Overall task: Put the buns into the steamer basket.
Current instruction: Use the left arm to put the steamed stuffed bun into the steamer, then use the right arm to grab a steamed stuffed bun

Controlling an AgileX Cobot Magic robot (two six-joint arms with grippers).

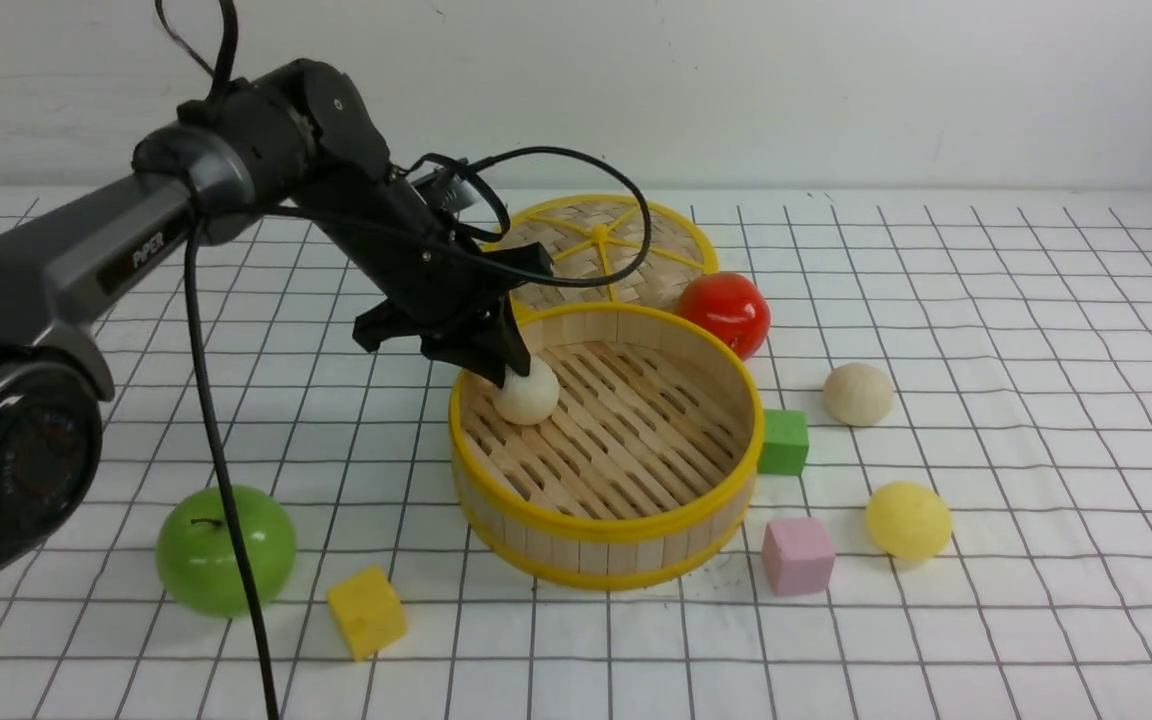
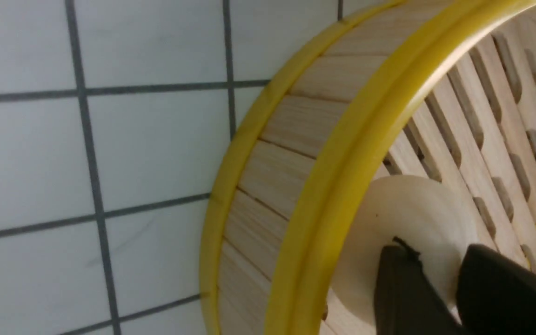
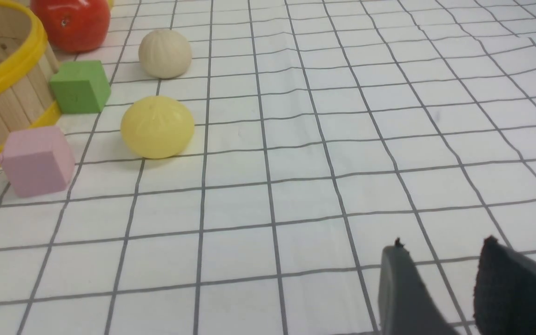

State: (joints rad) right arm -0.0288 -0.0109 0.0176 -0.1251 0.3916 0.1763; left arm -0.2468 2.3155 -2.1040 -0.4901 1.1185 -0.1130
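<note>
The right fingers [image 3: 403, 288] hang narrowly parted and empty above the surface [image 3: 296, 186]; the yellow bun [image 1: 908, 520] and, farther back, the cream bun [image 1: 858, 393] lie right of the steamer basket [image 1: 626, 530]; inside it — against its left wall — the third bun [image 1: 528, 392] sits at the left fingers [image 2: 398, 288]; gripped or not, I cannot tell.

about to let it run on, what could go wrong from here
The left gripper sits low inside the steamer basket, close to its wall, tips at the third bun: pulling out could snag the rim or drag the bun. The yellow bun lies near the pink cube, so a grasp there might knock the cube.
</note>
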